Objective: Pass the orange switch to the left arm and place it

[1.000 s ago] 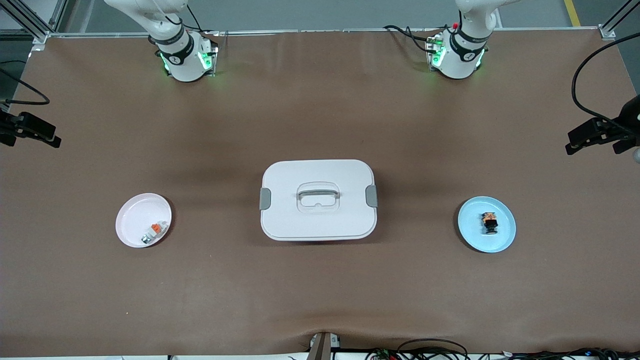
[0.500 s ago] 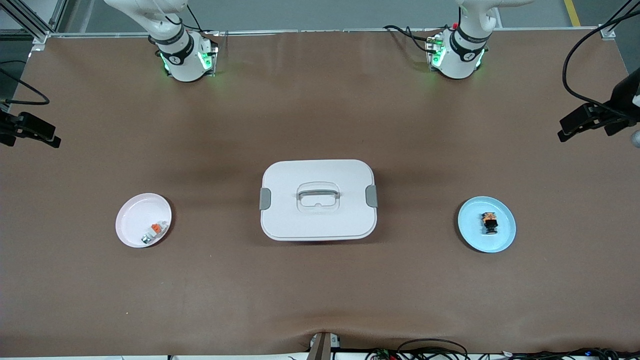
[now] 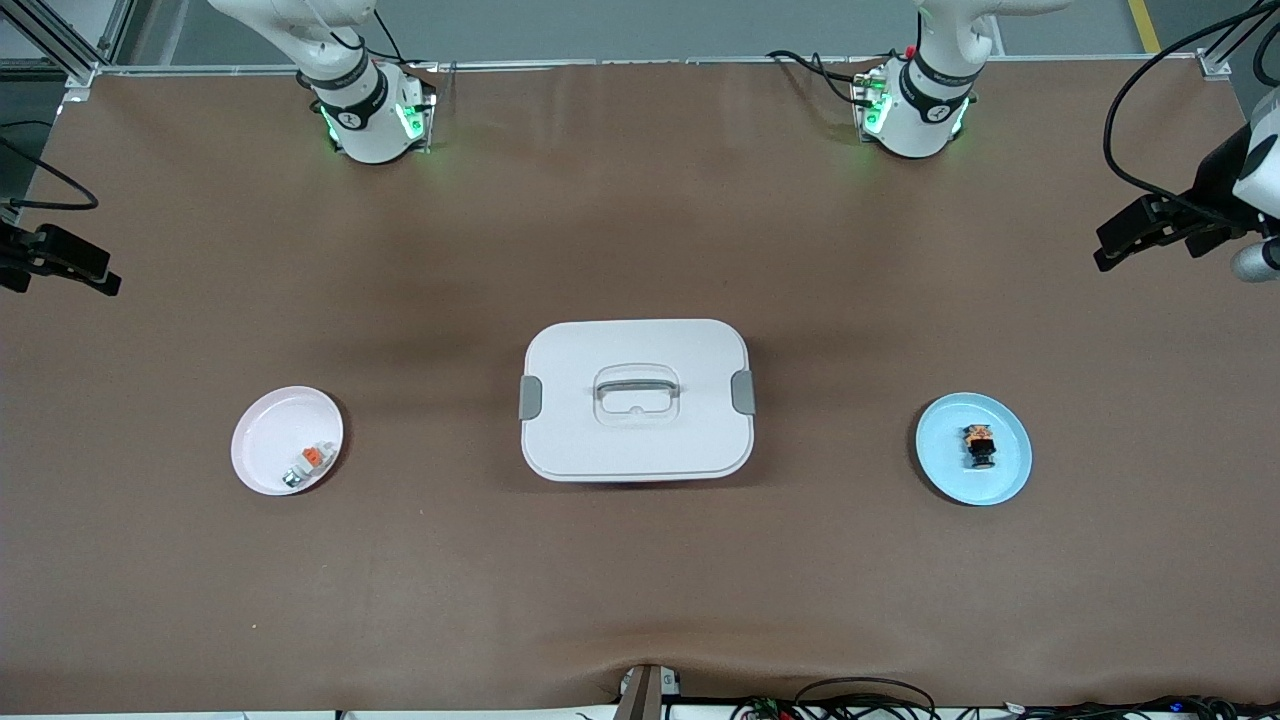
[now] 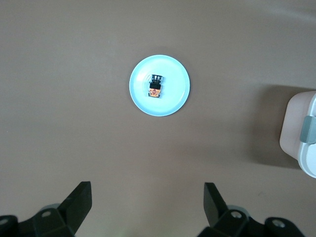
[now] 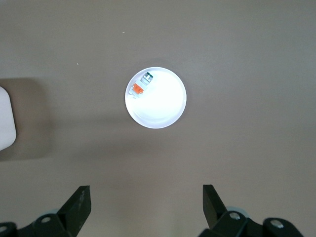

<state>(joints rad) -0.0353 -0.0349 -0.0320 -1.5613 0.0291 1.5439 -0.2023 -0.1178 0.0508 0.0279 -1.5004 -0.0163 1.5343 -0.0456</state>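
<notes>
- Left claw, spread and empty, has swung inward, high over the tabletop far from the orange switch.
- Right claw, spread, waits.
- Pickup not begun.

I see only a corner of the box before the left wrist view's edge cuts it. My left pincer sits just inside the front view. The orange switch is too small for me to read its markings.
</notes>
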